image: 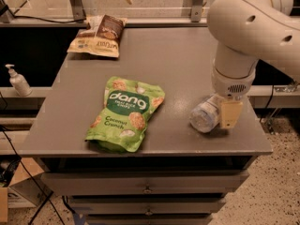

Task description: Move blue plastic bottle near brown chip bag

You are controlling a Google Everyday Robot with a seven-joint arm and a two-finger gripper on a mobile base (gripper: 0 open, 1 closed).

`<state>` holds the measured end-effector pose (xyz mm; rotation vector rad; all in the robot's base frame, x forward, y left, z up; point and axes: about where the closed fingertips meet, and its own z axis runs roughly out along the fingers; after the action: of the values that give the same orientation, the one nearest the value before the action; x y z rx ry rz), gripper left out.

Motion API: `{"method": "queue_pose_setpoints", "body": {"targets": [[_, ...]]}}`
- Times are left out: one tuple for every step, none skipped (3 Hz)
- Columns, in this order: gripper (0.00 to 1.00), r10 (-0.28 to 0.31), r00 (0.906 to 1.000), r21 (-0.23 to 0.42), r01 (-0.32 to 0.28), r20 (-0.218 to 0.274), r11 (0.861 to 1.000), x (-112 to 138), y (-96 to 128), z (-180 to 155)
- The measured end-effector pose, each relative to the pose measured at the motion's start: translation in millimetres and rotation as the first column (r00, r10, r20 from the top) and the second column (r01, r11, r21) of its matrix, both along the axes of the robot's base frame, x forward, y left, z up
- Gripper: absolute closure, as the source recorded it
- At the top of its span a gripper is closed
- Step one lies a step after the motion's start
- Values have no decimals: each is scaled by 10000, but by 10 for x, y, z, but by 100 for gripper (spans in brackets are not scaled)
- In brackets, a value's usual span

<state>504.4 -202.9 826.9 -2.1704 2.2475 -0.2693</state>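
The blue plastic bottle (204, 116) lies on its side near the right front of the grey table (183, 60), its end facing the front. My gripper (220, 118) hangs straight down from the white arm (248, 27) and is down at the bottle, with its tan tip against the bottle's right side. The brown chip bag (98, 35) lies flat at the table's far left corner, far from the bottle.
A green "dang" bag (125, 113) lies in the middle front of the table, between bottle and chip bag. A white pump dispenser (18, 80) stands on a lower shelf to the left. A metal rail runs behind the table. Drawers are below.
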Motion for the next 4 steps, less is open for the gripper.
{"method": "queue_pose_setpoints", "body": {"targets": [[64, 163, 9998, 250, -166, 141, 9995, 42, 60, 52], [87, 8, 9962, 934, -89, 872, 9956, 157, 92, 317], [100, -339, 9836, 1999, -23, 1774, 9798, 357, 146, 606], [100, -647, 9610, 3064, -216, 2688, 9517, 653, 332, 892]]}}
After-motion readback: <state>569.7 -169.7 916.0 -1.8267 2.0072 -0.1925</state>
